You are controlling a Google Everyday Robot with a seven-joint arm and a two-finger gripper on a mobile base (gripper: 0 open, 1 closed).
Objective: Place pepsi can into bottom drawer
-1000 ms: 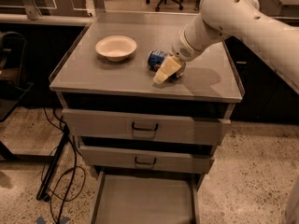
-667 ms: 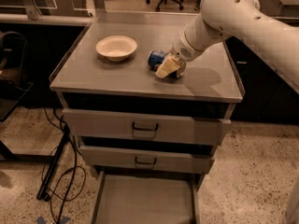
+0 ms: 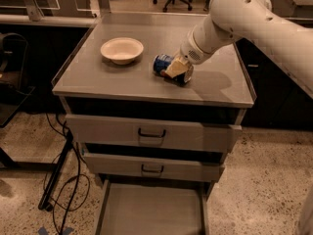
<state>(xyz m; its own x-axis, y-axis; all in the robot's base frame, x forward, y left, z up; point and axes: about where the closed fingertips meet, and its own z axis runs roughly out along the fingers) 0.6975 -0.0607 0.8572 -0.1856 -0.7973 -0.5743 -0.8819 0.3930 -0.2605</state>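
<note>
The pepsi can (image 3: 162, 64) lies on its side on the cabinet top (image 3: 117, 82), right of the middle, its blue body and one silver end showing. My gripper (image 3: 177, 69) comes down from the upper right on the white arm (image 3: 244, 18) and sits over the can's right part, hiding it. The bottom drawer (image 3: 151, 209) is pulled out at floor level, and its plain grey floor shows with nothing in it.
A cream bowl (image 3: 122, 49) stands on the cabinet top to the left of the can. The two upper drawers (image 3: 151, 133) with dark handles are closed. Black cables (image 3: 63, 180) lie on the floor at the left. An office chair stands behind.
My gripper has closed over the can. The can has shifted slightly; the bowl and drawers have not moved.
</note>
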